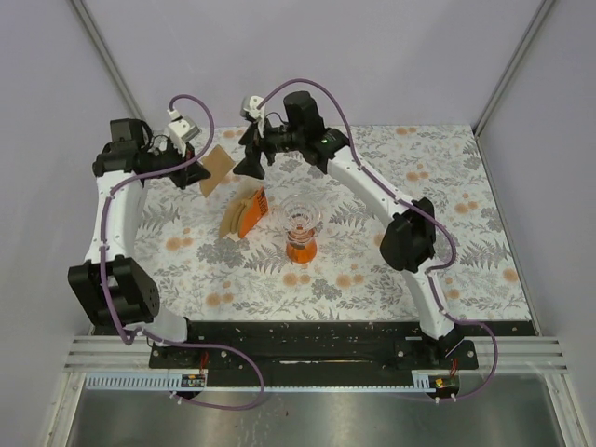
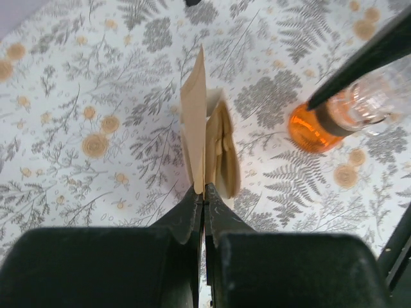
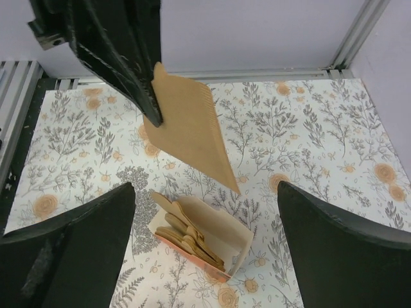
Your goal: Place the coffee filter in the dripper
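Note:
My left gripper (image 1: 201, 168) is shut on the coffee filter (image 1: 215, 169), a flat light-brown paper fan held in the air above the table. The left wrist view shows the filter (image 2: 194, 131) edge-on, rising from the closed fingertips (image 2: 204, 192). The right wrist view shows it (image 3: 189, 125) hanging from the left fingers (image 3: 144, 96). The dripper (image 1: 301, 223), clear and ribbed with an orange base, stands mid-table to the filter's right; it shows in the left wrist view (image 2: 340, 115). My right gripper (image 1: 253, 158) is open and empty, hovering just right of the held filter.
The bundle of brown filters in its orange holder (image 1: 245, 212) lies left of the dripper, below both grippers; it also shows in the right wrist view (image 3: 199, 240) and the left wrist view (image 2: 221, 151). A floral cloth (image 1: 447, 214) covers the table.

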